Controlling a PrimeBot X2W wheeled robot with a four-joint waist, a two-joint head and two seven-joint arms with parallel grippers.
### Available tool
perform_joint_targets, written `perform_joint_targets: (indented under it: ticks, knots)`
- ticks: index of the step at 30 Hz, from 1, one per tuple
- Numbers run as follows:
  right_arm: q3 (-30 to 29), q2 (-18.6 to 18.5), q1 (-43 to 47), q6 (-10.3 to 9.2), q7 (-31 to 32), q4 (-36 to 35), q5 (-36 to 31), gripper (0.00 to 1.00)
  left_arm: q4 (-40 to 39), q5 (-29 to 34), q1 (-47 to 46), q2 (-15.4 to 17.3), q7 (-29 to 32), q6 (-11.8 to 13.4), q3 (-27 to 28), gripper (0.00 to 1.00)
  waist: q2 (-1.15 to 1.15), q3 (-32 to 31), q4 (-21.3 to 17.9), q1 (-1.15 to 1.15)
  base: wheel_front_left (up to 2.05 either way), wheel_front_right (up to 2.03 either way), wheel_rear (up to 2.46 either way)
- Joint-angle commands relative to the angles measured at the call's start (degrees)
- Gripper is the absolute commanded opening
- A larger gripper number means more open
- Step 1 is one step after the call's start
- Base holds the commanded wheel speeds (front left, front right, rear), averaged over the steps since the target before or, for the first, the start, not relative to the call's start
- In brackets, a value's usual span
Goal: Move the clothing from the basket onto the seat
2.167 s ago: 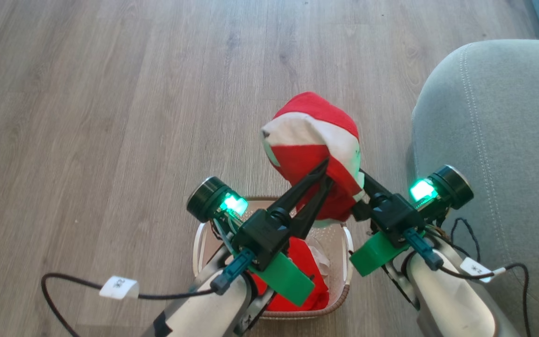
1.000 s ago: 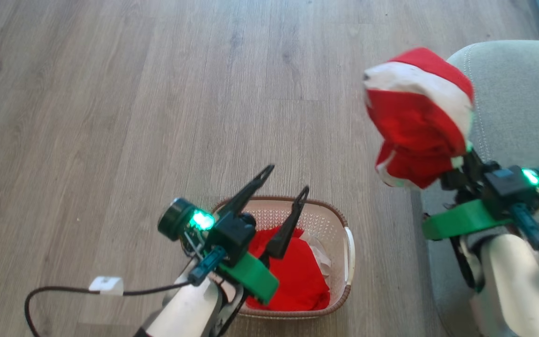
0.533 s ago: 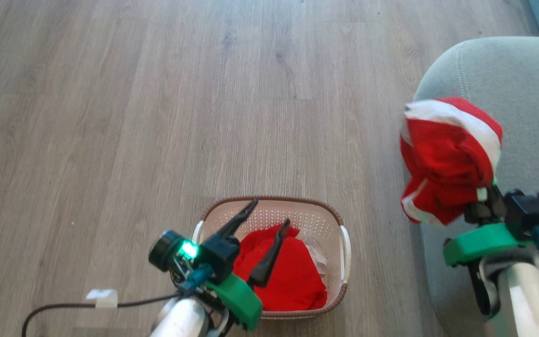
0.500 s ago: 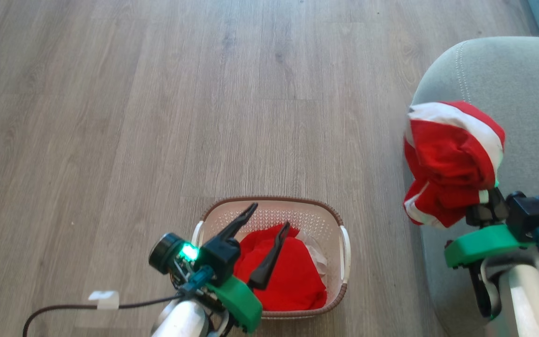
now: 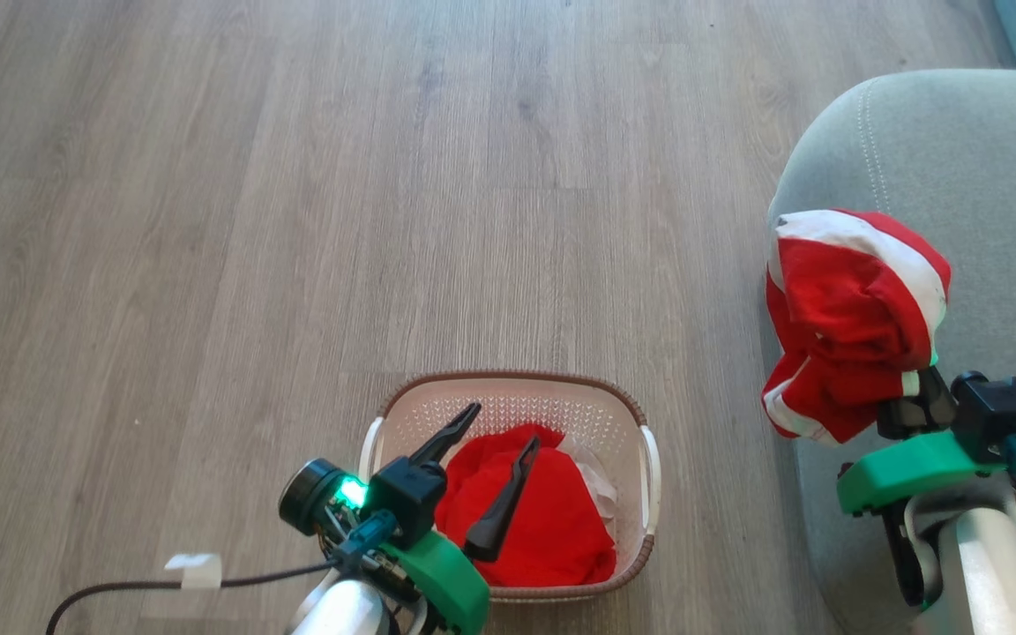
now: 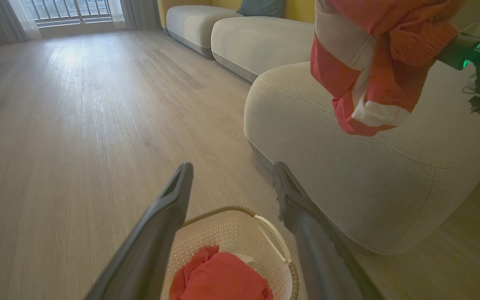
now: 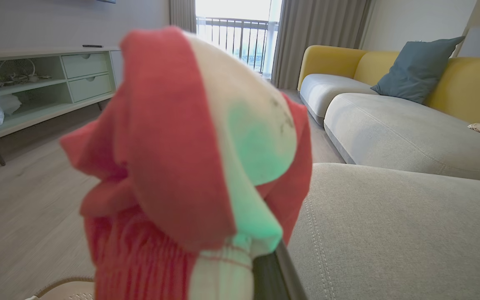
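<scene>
A red piece of clothing with white bands [image 5: 852, 309] hangs bunched from my right gripper [image 5: 909, 401], which is shut on it above the left edge of the grey-green seat [image 5: 958, 150]. The cloth [image 7: 181, 166] covers most of the right fingers [image 7: 273, 271]. More red clothing [image 5: 552, 520] lies in the cream basket [image 5: 508, 392] on the floor, left of the seat. My left gripper [image 5: 504, 423] hovers open over the basket with nothing between its fingers. The left wrist view shows the basket [image 6: 281, 258], the seat [image 6: 327, 166] and the hanging garment [image 6: 369, 62].
Wood floor [image 5: 296, 176] stretches ahead and to the left. A cable with a white tag [image 5: 190, 569] trails by the left arm. Farther off are a sofa with a yellow back [image 7: 390, 66], a blue cushion [image 7: 415, 68] and a low cabinet [image 7: 36, 83].
My right gripper has carried the red garment from above the basket rightward to the seat's edge and lowered it a little. My left gripper opened and drew back over the basket.
</scene>
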Motion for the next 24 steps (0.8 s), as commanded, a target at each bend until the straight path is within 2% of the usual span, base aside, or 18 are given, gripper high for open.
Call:
perform_joint_targets:
  ticks: [1, 14, 24]
  knots:
    - [1.2, 0.26, -1.84, -0.01, -0.54, -1.68, 0.0, 0.0, -2.15, -0.45, -0.73, -0.04, -0.29, 0.06, 2.01, 1.0, 0.0, -0.21, 0.06, 0.0, 0.0, 0.0, 0.0]
    - [1.75, 0.4, -1.81, -0.01, -0.54, -1.92, 0.08, 0.0, -2.67, -0.64, -0.22, -0.05, -0.29, 0.58, 1.66, 1.0, 0.0, -1.08, -0.02, 0.0, 0.0, 0.0, 0.0]
    - [1.97, 0.3, -2.3, -0.01, -0.54, -2.94, -0.38, 0.0, -2.89, -0.9, -0.16, -0.05, -0.29, 0.97, 1.51, 1.0, 0.0, -1.05, -2.79, 0.0, 0.0, 0.0, 0.0]
